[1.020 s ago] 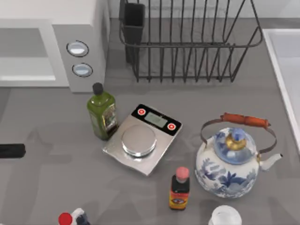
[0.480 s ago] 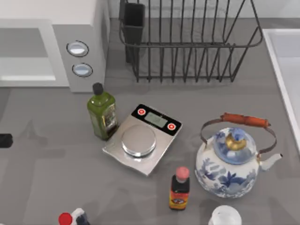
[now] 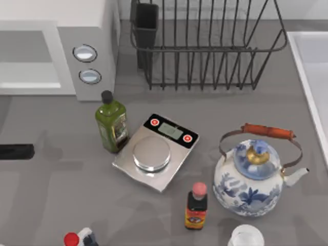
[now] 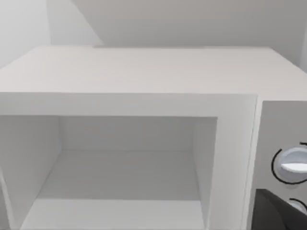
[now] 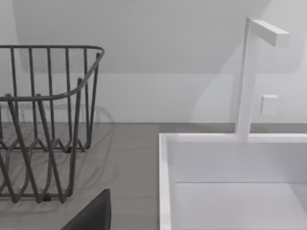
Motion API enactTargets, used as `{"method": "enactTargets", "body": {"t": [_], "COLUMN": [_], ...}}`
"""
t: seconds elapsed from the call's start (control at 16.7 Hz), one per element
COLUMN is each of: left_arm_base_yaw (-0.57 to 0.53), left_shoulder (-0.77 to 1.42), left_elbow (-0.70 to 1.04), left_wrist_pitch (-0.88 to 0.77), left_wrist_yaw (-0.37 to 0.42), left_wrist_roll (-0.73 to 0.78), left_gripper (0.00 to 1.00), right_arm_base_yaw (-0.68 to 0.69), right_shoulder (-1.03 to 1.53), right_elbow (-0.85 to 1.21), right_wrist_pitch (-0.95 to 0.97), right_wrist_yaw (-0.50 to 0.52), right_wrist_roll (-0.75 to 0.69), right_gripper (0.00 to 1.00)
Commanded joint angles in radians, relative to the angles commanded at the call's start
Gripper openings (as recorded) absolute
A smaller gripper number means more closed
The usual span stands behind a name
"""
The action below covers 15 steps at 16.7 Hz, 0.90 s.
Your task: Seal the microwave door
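The white microwave (image 3: 87, 31) stands at the table's back left, its grey control panel carrying two round knobs (image 3: 85, 53). Its cavity (image 4: 124, 177) stands open and bare in the left wrist view, which faces it from the front. The microwave door is out of view. A black part of my left gripper (image 3: 15, 151) reaches in from the table's left edge, in front of the microwave and apart from it. A dark piece of my right gripper (image 5: 91, 215) shows in the right wrist view, near the dish rack and the sink.
In front of the microwave stand a green oil bottle (image 3: 111, 123) and a silver kitchen scale (image 3: 156, 151). A blue-and-white kettle (image 3: 253, 177) and a small sauce bottle (image 3: 196, 206) sit towards the front right. At the back is a black wire dish rack (image 3: 205, 46), with a white sink (image 3: 312, 77) on the right.
The black part of my left gripper drew back to the left edge, then came further in again, now a little closer to the microwave. Everything else is still.
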Motion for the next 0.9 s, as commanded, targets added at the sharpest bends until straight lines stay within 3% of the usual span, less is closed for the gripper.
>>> {"method": "enactTargets", "body": {"t": [0.24,0.42,0.6,0.9], "left_arm_base_yaw": [0.005,0.069,0.22,0.596], "left_shoulder": [-0.002,0.063,0.223,0.631], "left_elbow": [0.004,0.069,0.225,0.601], "left_wrist_pitch": [-0.003,-0.061,-0.188,-0.486], "left_wrist_yaw": [0.004,0.054,0.164,0.42], "left_wrist_roll": [0.0,0.055,0.172,0.436], "left_gripper": [0.0,0.0,0.0,0.0], "right_arm_base_yaw": [0.0,0.0,0.0,0.0], "right_shoulder": [0.0,0.0,0.0,0.0], "right_elbow": [0.0,0.0,0.0,0.0], "right_wrist_pitch": [0.0,0.0,0.0,0.0], "right_wrist_yaw": [0.0,0.0,0.0,0.0], "right_wrist_roll": [0.0,0.0,0.0,0.0], "right_gripper": [1.0,1.0,1.0,1.0]}}
